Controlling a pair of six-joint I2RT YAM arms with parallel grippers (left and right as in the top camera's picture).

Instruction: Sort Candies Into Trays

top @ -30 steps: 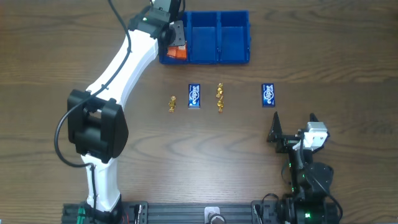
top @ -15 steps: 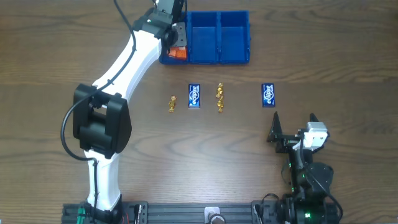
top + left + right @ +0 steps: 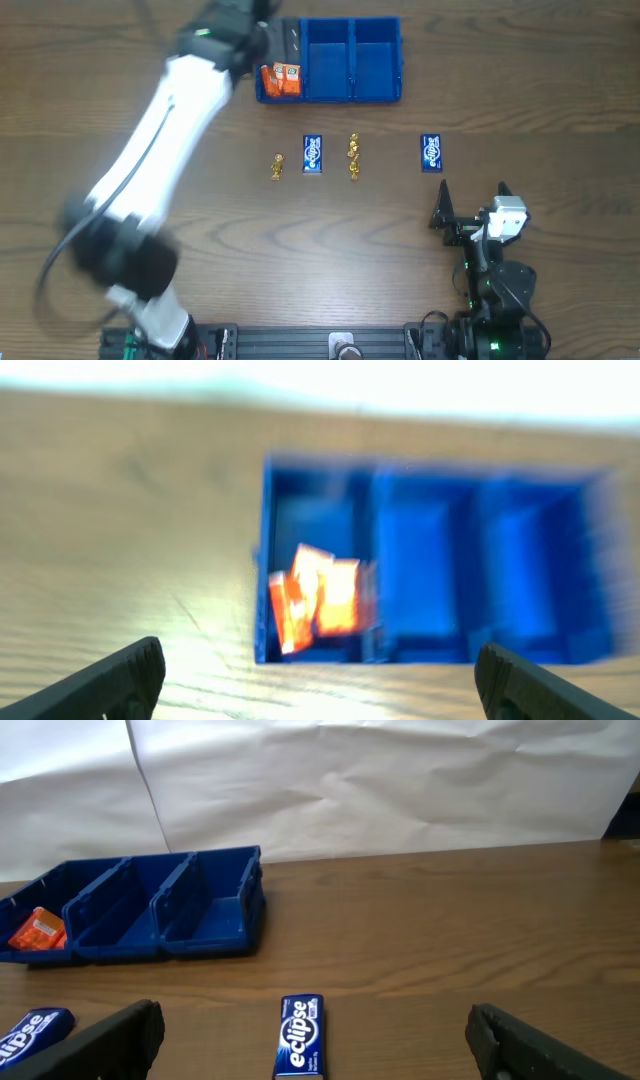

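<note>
We see a dark, wood-grained counter (image 3: 560, 100), and a white sheet (image 3: 400, 780) hangs as a backdrop behind its far edge. A blue tray (image 3: 350, 97) with three compartments sits near that far edge, about midway along it. Several orange candies (image 3: 281, 80) lie in its left compartment, and the other two compartments hold nothing we can make out.

Toward the middle of the counter, the remaining pieces lie in a loose row parallel to the far edge. From the left there is a single gold candy (image 3: 278, 167), a blue pack (image 3: 313, 154), a pair of gold candies (image 3: 354, 158) one behind the other, and well to the right a second blue pack (image 3: 432, 152).

The left end effector (image 3: 318, 660) is lifted near the tray's left end. Its fingers are spread wide and hold nothing, and the orange candies lie ahead of and below it, inside the tray.

The right end effector (image 3: 471, 203) sits toward the near right of the counter, also released and empty. The second blue pack lies on the counter just ahead of it, in line with the gap between its fingers and not touching them.
</note>
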